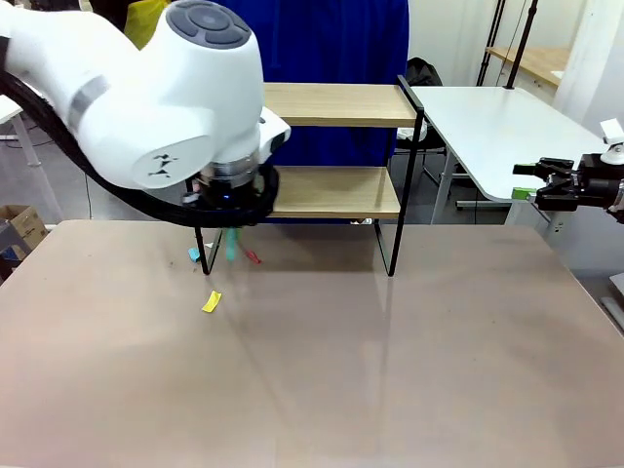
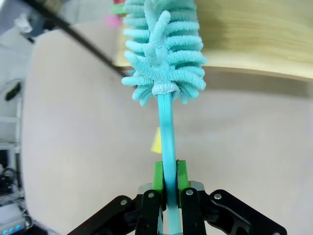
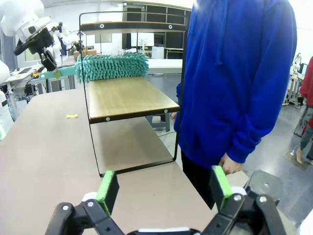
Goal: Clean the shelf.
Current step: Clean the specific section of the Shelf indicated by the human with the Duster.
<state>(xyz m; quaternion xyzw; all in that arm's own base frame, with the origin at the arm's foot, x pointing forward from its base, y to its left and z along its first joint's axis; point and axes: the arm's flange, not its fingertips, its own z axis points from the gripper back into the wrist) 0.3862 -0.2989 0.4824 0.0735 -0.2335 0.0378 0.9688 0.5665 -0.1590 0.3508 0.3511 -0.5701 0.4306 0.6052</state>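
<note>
Dusting was the step in hand, I judged: my left gripper [image 2: 169, 177] clamped the teal microfibre duster [image 2: 164, 54], its head on the lower board [image 3: 127, 98] of the shelf [image 1: 331, 103], upper centre. My right gripper [image 1: 527, 181], far right, stood open. Next called for sweeping along that board.

I see a fluffy cloth duster [image 2: 164, 49], smooth plastic handle [image 2: 167, 139], and a shelf [image 1: 331, 191] of matt wood and black metal.
</note>
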